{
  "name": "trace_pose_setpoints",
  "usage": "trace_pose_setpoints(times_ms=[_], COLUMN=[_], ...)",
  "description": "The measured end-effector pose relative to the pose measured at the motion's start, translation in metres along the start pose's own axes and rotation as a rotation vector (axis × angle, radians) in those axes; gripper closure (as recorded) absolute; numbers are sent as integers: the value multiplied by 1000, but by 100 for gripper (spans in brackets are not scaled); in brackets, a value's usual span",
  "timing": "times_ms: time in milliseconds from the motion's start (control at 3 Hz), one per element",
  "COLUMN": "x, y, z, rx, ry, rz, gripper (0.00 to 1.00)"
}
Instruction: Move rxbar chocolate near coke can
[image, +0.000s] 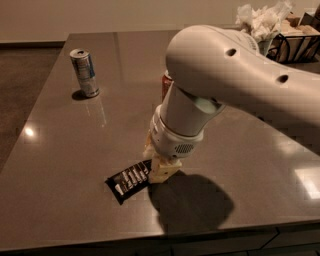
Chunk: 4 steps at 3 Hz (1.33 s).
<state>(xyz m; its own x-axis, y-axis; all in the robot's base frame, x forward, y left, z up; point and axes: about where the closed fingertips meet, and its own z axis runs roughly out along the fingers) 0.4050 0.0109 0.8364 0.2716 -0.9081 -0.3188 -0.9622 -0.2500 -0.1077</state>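
Observation:
The rxbar chocolate (128, 181) is a flat black wrapper with white lettering, lying on the grey table near the front edge. My gripper (161, 170) hangs straight down from the big white arm and sits over the bar's right end, low at the table surface. The coke can (166, 85) is red with a silver top; only a sliver of it shows behind the arm, farther back on the table.
A slim silver and blue can (84, 73) stands at the back left of the table (60, 150). A black wire basket with crumpled white paper (280, 30) sits at the back right. The table's front edge runs just below the bar.

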Motion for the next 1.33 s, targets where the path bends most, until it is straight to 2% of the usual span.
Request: trace_pose_setpoints(times_ms=[333, 667, 1000, 1333], x=[8, 31, 53, 71], y=[-10, -29, -52, -71], z=[-9, -26, -43, -51], rx=[14, 64, 122, 165], ry=[9, 31, 57, 80], rz=[58, 176, 282, 351], gripper=[96, 100, 100, 100])
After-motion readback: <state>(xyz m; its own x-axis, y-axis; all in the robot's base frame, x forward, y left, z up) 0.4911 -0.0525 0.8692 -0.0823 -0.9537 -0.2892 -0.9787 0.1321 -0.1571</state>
